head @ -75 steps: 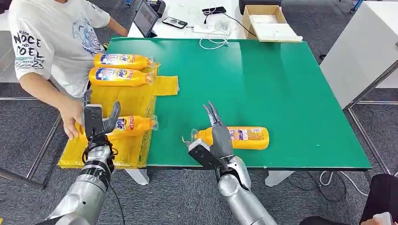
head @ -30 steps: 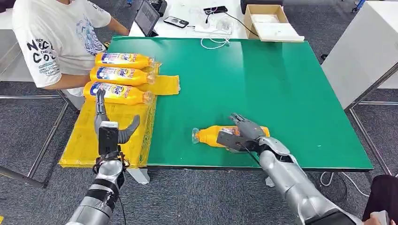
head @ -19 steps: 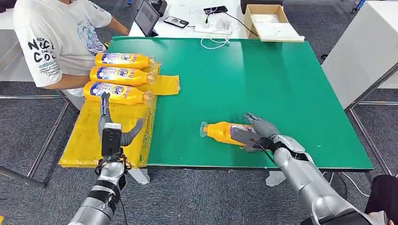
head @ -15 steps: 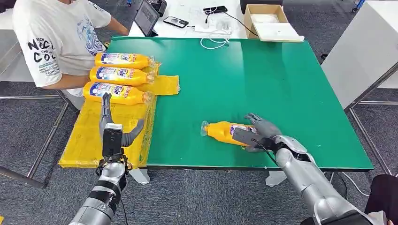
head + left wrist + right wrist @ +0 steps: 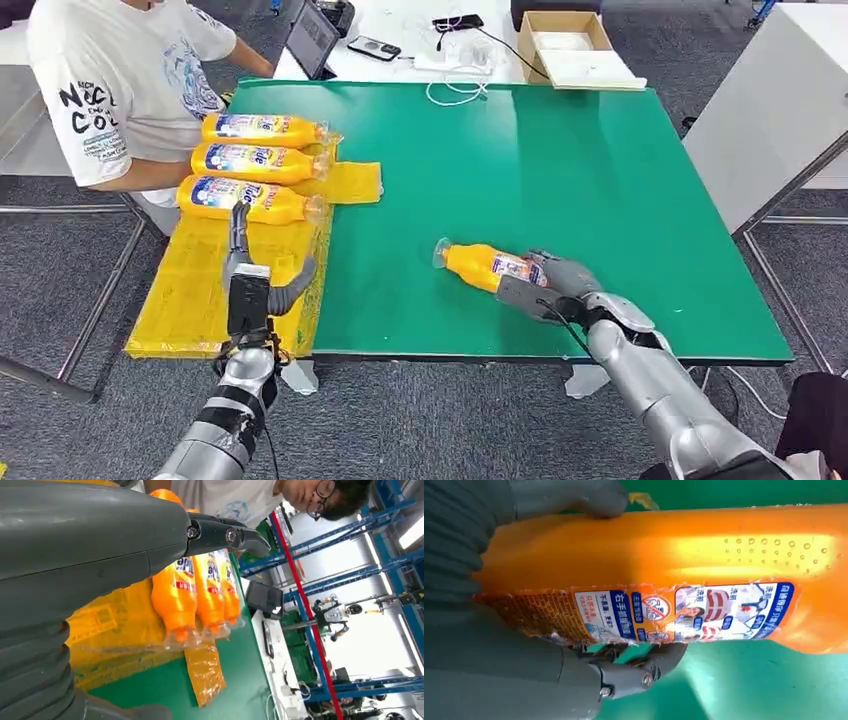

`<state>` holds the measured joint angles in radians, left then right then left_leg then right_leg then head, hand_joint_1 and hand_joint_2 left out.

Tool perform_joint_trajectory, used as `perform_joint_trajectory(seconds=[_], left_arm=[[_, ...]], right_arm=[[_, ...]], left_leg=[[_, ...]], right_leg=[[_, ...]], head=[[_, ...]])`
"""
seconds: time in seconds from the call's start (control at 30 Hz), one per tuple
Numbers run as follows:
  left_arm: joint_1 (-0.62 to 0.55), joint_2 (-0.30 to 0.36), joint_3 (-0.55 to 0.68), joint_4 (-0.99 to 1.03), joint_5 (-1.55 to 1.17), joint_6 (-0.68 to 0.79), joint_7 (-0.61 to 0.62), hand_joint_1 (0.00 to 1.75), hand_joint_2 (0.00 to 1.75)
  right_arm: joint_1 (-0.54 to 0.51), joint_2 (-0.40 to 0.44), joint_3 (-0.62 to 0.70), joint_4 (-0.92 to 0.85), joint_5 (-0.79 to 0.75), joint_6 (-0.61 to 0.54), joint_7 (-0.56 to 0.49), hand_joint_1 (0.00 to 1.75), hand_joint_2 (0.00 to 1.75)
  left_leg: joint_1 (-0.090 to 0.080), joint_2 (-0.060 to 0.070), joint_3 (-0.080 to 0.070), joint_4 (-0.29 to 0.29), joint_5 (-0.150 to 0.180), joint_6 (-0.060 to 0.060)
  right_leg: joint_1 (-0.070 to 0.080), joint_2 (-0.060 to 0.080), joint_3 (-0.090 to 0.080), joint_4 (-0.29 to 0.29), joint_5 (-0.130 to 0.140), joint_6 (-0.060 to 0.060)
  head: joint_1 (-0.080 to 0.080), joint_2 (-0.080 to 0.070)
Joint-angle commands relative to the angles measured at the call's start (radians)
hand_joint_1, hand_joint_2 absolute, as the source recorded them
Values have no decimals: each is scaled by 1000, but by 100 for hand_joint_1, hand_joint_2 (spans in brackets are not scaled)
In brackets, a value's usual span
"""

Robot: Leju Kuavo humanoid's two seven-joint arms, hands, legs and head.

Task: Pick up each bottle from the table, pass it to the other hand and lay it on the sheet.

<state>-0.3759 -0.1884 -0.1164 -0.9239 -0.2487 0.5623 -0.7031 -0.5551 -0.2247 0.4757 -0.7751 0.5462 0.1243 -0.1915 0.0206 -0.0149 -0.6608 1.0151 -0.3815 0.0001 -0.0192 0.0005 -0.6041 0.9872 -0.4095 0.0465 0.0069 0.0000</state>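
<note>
My right hand grips an orange bottle by its base end, cap pointing left, on the green table near the front edge. The right wrist view shows the fingers and thumb wrapped around the bottle's labelled body. My left hand is raised over the front of the yellow sheet, fingers spread, holding nothing. Three orange bottles lie side by side at the sheet's far end, also seen as bottles in the left wrist view.
A person in a white T-shirt sits at the table's far left, next to the sheet. Beyond the green table are a laptop, cables and an open cardboard box. A white table stands to the right.
My right hand closed on the lying bottle and turned it, cap now further back. The person set the third bottle beside the other two. My left hand shifted slightly right.
</note>
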Motion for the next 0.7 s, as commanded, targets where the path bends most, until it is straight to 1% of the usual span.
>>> perform_joint_trajectory(seconds=[0.03,0.1,0.17,0.2,0.3,0.33,0.4,0.43,0.5,0.53,0.57,0.6,0.63,0.67,0.7], left_arm=[[-37,-3,-34,69,16,1,5,0,175],[-37,-3,-34,69,16,1,5,0,175],[-35,-2,-34,65,18,0,5,0,175],[-34,-3,-34,63,20,0,5,0,175],[-26,-12,-27,50,30,-18,5,0,175],[-21,-24,-15,42,50,-60,5,0,175],[-23,-52,14,45,82,-141,8,0,175],[-21,-63,17,33,110,-195,26,0,175],[-17,-83,1,3,177,-322,89,0,175],[-17,-91,-6,-7,216,-373,117,0,175],[-19,-96,-20,-14,254,-428,142,0,175],[-19,-100,-33,-23,288,-469,164,0,175],[-20,-100,-55,-32,338,-537,191,0,175],[-19,-100,-62,-38,341,-541,193,0,175],[-16,-95,-85,-54,365,-568,207,0,175]], right_arm=[[63,37,19,53,-48,-28,-30,175,175],[63,37,19,53,-48,-28,-30,175,175],[73,38,2,23,-66,-39,-36,175,175],[82,46,-20,7,-83,-59,-50,175,175],[145,98,-112,-119,-123,-175,-80,175,175],[191,144,-185,-218,-128,-280,-114,175,175],[253,207,-273,-388,-104,-389,-131,175,175],[272,234,-309,-447,-115,-434,-158,175,175],[313,283,-375,-575,-98,-569,-231,175,175],[323,295,-393,-612,-96,-608,-254,175,175],[331,308,-411,-641,-91,-664,-292,175,175],[339,315,-423,-667,-87,-694,-308,175,175],[346,327,-440,-692,-89,-737,-345,175,175],[346,328,-441,-694,-87,-742,-350,175,175],[346,333,-449,-695,-90,-760,-371,175,175]], left_leg=[[1,0,6,-2,-1,1],[1,0,5,-1,-1,0],[1,1,7,-2,-1,0],[1,3,6,-1,-1,0],[1,4,9,-2,-1,0],[1,5,7,-2,-1,0],[1,7,6,-1,-1,0],[0,7,6,-1,-2,0],[0,6,3,0,-2,0],[0,6,3,1,-4,0],[0,4,-1,1,-2,0],[0,2,0,1,-3,0],[0,1,-3,1,-2,0],[0,0,-1,1,-3,1],[-1,0,-4,1,-2,1]], right_leg=[[1,-2,7,-3,-1,-3],[1,-1,5,-2,-1,-2],[2,-1,7,-2,-1,-2],[2,0,5,-2,0,-2],[2,0,8,-2,-1,-3],[2,0,7,-2,0,-3],[2,2,5,-1,0,-2],[2,2,5,0,-1,-3],[1,2,1,2,-2,-3],[2,1,1,3,-3,-4],[2,1,-1,2,-2,-2],[1,0,0,3,-3,-3],[1,-1,-3,2,-2,-2],[1,-2,0,2,-4,-2],[1,-1,-3,2,-2,-1]], head=[[0,0],[0,0],[0,0],[0,0],[0,0],[0,0],[0,0],[0,0],[0,0],[0,0],[0,0],[-1,0],[0,0],[0,0],[0,0]])
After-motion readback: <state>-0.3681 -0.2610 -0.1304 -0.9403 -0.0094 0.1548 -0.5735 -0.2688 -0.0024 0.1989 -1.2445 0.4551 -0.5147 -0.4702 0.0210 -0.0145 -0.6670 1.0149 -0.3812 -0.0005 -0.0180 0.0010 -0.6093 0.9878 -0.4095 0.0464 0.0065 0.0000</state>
